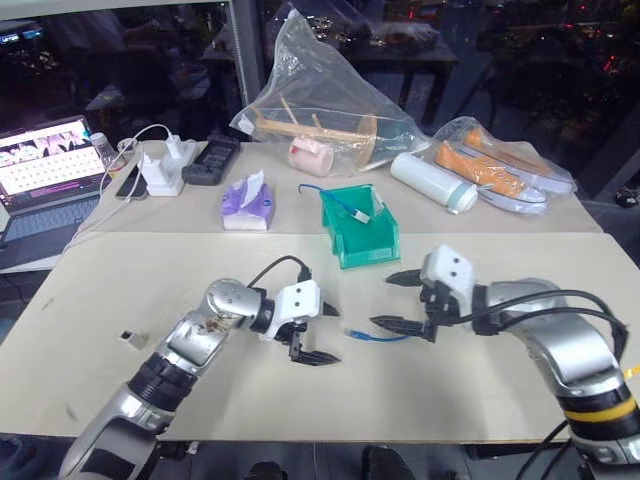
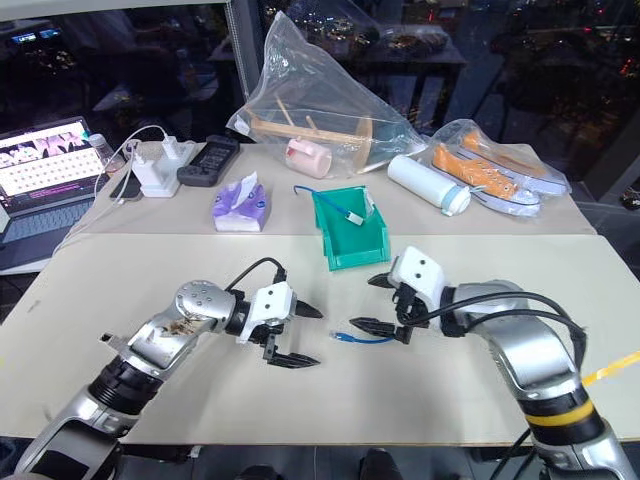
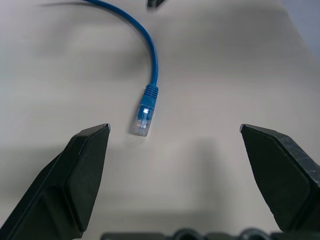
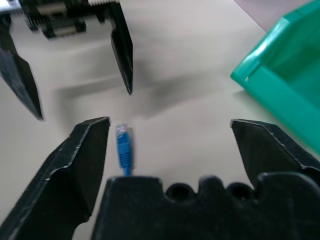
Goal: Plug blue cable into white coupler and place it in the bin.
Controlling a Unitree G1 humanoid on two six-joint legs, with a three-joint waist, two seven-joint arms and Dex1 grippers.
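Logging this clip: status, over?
Both pincers open, left, right. Blue cable loose on table between them. Second blue cable in green bin. Nothing blocking.

Blue cable (image 3: 152,60) with clear plug showing against beige tabletop (image 1: 150,290); green bin (image 1: 362,235); black claw fingers (image 3: 85,165); purple-white tissue pack (image 1: 247,203).
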